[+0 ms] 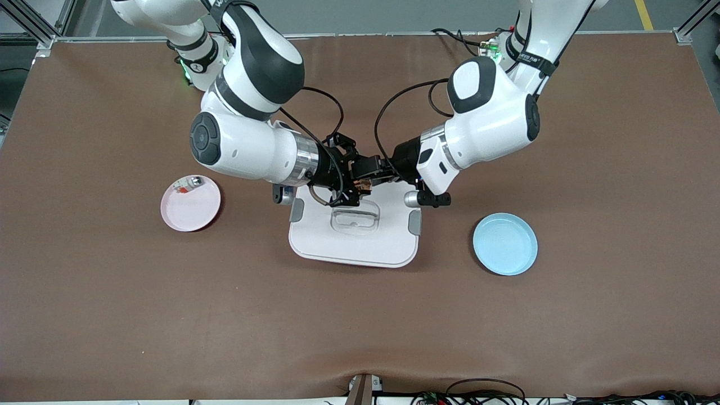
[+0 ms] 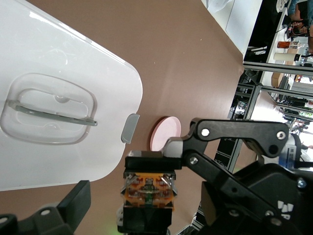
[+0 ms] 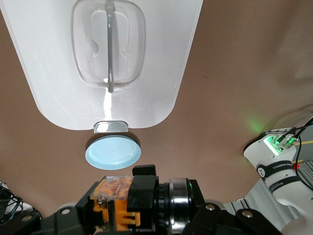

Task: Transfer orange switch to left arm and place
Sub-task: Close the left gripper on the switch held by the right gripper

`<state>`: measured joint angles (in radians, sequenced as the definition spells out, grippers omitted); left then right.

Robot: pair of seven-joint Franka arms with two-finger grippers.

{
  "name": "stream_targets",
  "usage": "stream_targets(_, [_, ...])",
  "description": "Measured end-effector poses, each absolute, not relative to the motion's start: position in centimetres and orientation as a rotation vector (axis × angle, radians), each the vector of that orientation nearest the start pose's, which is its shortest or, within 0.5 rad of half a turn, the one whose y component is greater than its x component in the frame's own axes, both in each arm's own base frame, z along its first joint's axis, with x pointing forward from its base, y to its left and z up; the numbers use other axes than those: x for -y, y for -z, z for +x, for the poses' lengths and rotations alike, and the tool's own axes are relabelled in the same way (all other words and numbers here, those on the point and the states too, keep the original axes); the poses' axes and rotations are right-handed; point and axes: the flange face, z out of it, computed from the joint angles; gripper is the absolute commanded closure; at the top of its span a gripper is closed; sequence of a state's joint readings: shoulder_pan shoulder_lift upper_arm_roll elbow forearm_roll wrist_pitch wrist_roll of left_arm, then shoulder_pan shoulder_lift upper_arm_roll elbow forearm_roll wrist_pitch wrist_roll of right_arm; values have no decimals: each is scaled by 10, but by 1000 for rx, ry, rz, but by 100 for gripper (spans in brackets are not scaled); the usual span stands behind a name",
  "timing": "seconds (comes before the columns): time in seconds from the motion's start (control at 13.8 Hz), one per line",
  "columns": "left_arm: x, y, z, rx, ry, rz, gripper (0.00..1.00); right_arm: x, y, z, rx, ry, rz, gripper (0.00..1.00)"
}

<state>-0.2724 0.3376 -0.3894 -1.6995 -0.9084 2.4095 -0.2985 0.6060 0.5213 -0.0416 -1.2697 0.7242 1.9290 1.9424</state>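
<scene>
Nearest: box (image 1: pixel 354 239); above it, switch (image 1: pixel 364 185) pinched by right gripper (image 1: pixel 360 188), lying crosswise toward spread left gripper (image 1: pixel 378 175)

The small black blocky switch with an orange, copper-toned end (image 1: pixel 364 184) is held in the air over the box's edge farthest from the front camera, clamped in the right gripper (image 1: pixel 360 183); the left gripper (image 1: pixel 385 171), jaws spread wide, sits just beside it. The large white rounded-rectangular box with grey side latches and clear lid handle (image 1: pixel 354 239) lies closed on the brown table (image 1: pixel 360 326), midway between the two arms.
</scene>
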Motion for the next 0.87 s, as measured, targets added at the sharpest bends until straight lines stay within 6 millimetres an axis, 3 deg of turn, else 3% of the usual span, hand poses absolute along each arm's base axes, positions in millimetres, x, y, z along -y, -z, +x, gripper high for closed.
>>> stream_targets(0.07, [399, -455, 553, -306, 103, 2219, 10, -434, -485, 586, -1911, -834, -1881, 100])
stream_targets(0.29, [399, -458, 553, -300, 96, 2217, 66, -437, -478, 587, -1916, -833, -1882, 100])
stream_targets(0.36, [399, -458, 552, -289, 92, 2221, 76, -437, -476, 587, -1918, -830, -1879, 100])
stream_targets(0.58, [395, -453, 553, -254, 78, 2231, 100, -436, -477, 589, -1920, -825, -1875, 100])
stream_targets(0.87, [395, -453, 553, -249, 76, 2231, 100, -436, -478, 589, -1920, -825, -1876, 100])
